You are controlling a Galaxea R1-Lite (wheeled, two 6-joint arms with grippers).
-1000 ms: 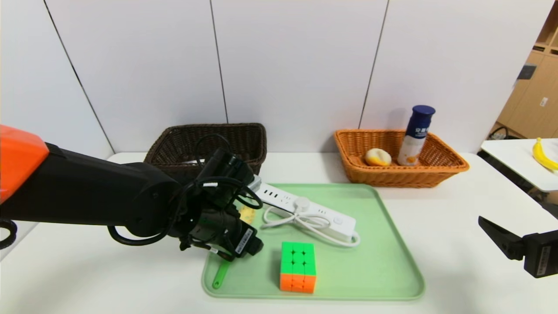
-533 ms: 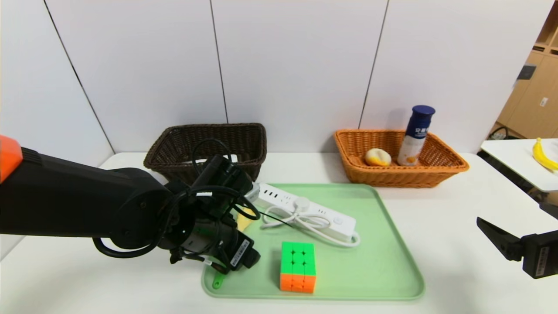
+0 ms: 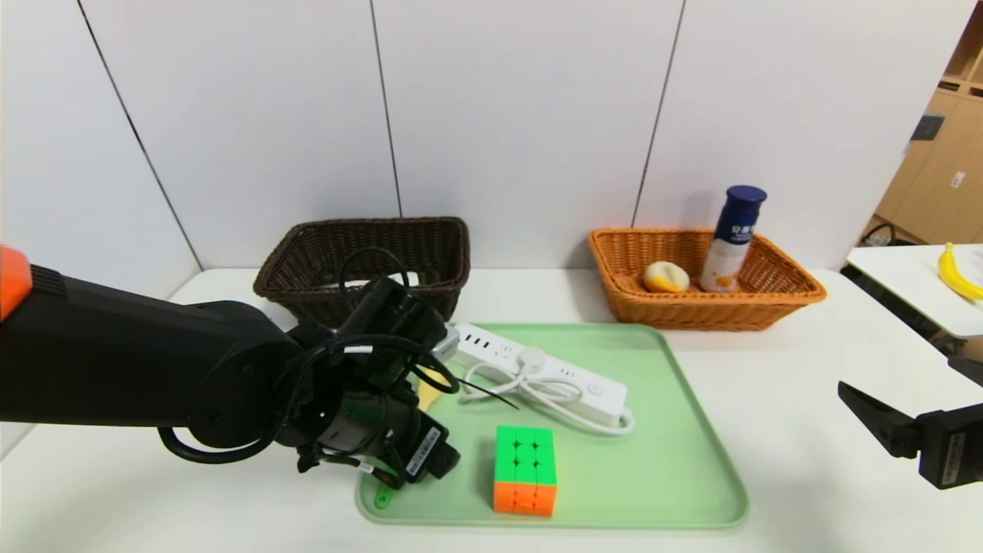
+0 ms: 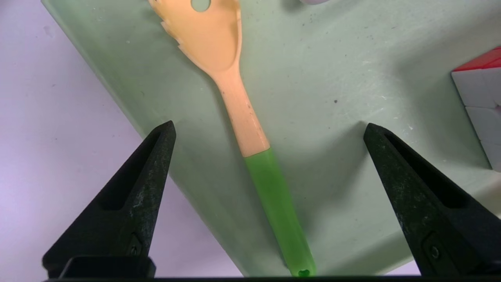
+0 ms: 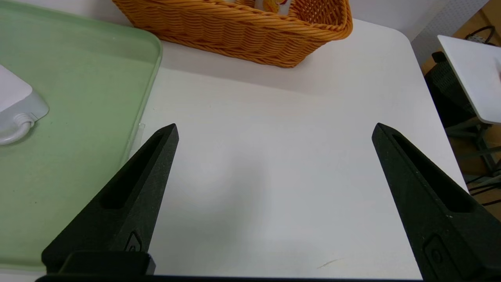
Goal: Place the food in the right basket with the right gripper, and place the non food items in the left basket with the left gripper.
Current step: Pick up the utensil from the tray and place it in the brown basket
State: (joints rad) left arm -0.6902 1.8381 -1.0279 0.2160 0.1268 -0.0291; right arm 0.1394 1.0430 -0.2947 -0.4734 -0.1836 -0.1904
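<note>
A pasta spoon (image 4: 250, 129) with a peach head and green handle lies on the green tray (image 3: 676, 461); only its handle end (image 3: 382, 498) and part of its head show in the head view. My left gripper (image 4: 270, 129) is open above it, one finger on each side of the handle, not touching. A white power strip (image 3: 537, 369) with its cord and a colour cube (image 3: 525, 468) also lie on the tray. The dark left basket (image 3: 369, 253) stands behind. The orange right basket (image 3: 703, 280) holds a bun (image 3: 665, 276) and a bottle (image 3: 733, 238). My right gripper (image 5: 274, 131) is open and empty over the table.
A second white table with a banana (image 3: 956, 273) stands at the far right. The white wall runs close behind both baskets. Bare tabletop lies between the tray's right rim (image 5: 150, 78) and the table's right edge.
My left arm has drawn back toward the tray's front left corner, now covering more of the spoon in the head view. The right arm has barely moved.
</note>
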